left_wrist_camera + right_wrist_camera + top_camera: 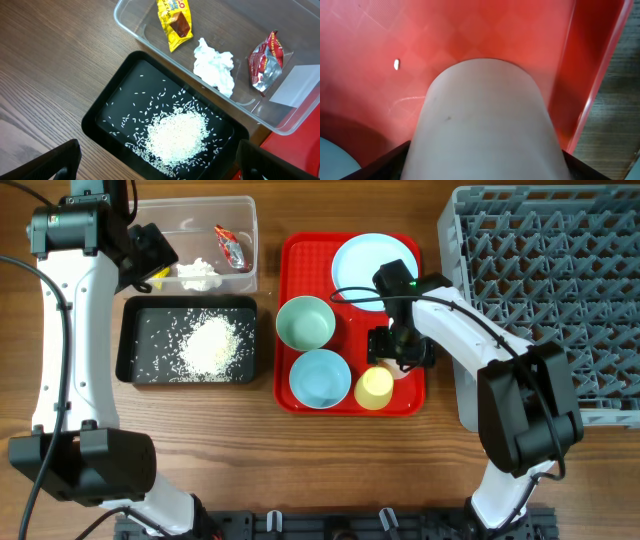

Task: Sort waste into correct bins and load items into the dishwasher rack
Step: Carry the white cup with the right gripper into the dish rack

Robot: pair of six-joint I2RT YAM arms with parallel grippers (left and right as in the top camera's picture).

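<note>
— Where's the pink cup (485, 125)?
— At the red tray's (295, 250) right edge, beside the yellow cup (374, 387). The right tool (400, 345) straddles it, one finger along each smooth, matte, rounded wall. Whether it's actually gripping, I can't tell.
— And the rack?
— The grey lattice rack (560, 300) sits just right of the tray, so that arm is nearer. The left tool (152, 258) hangs wide open and empty, well left of the tray.
</note>
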